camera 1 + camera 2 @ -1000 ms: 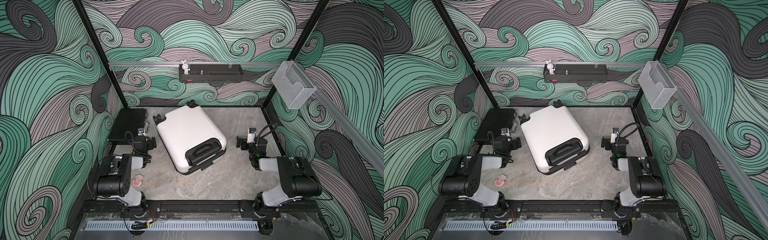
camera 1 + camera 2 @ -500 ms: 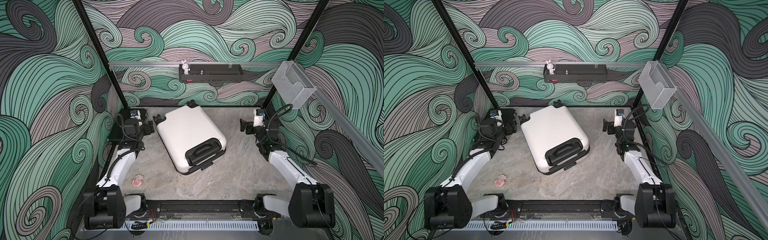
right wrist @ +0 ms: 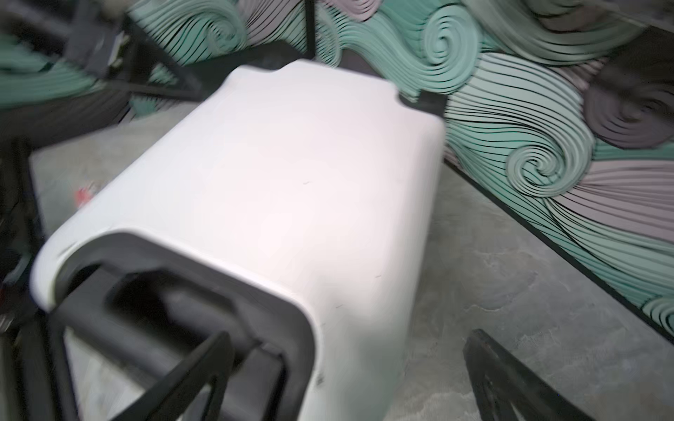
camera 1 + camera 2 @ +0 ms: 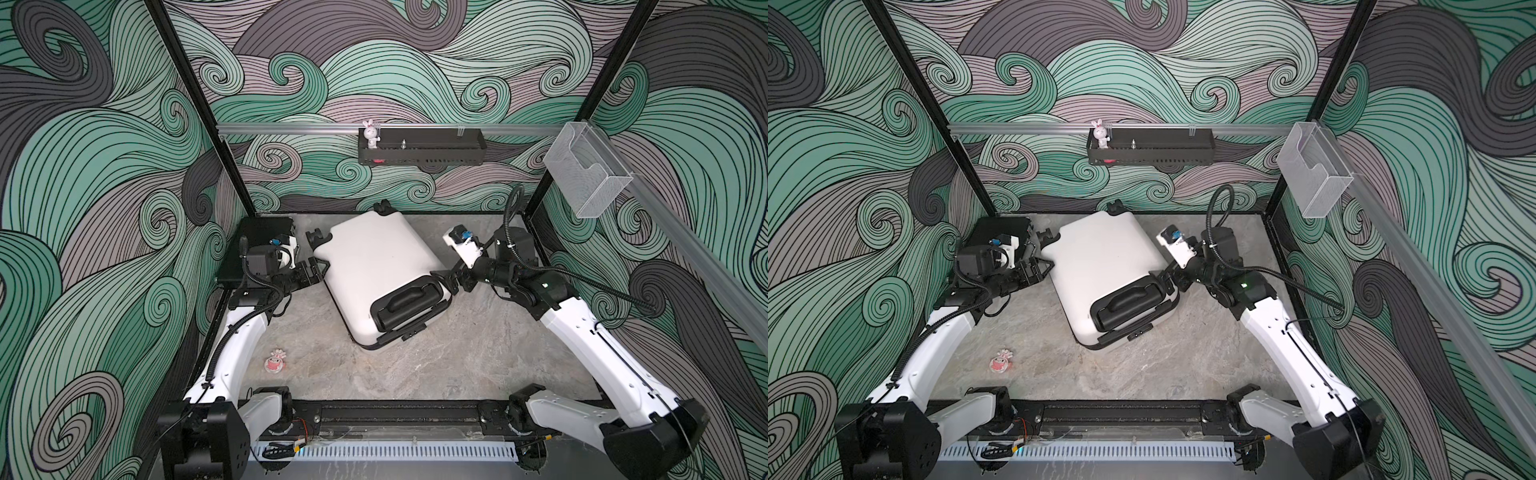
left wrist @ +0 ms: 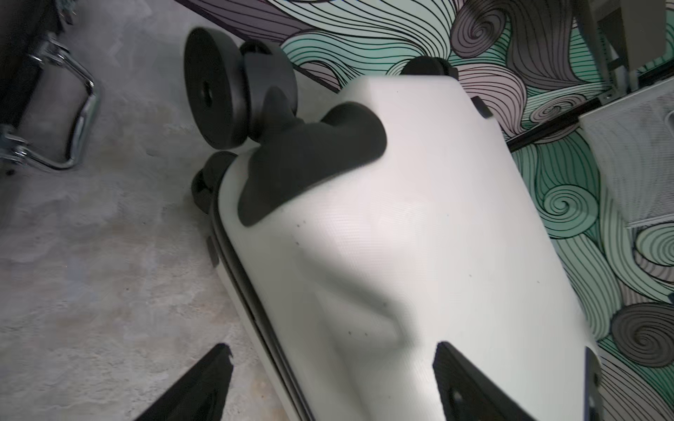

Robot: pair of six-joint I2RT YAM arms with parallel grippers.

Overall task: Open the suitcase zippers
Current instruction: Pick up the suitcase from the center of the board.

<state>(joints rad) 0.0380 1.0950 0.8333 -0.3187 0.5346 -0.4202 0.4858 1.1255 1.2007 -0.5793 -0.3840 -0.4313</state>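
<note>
A grey, marbled stone-look desk (image 4: 457, 365) carries everything here. A white hard-shell suitcase (image 4: 374, 257) lies flat on it towards the back, skewed, with its wheels to the rear. A flat black briefcase (image 4: 257, 230) sits in the far left corner, near the suitcase. A small pink round trinket (image 4: 275, 360) lies towards the left front, well apart.

The suitcase (image 4: 374, 257) is white, with a black handle (image 4: 409, 301), black wheels (image 5: 219, 94) and a thin black zipper band (image 5: 248, 299). The walls (image 4: 104, 166) have swirly waves in green, grey and pale pink, with black lines. The floor (image 4: 415, 365) is blotchy grey. The little bunny (image 4: 370, 133) is white and pink.
</note>
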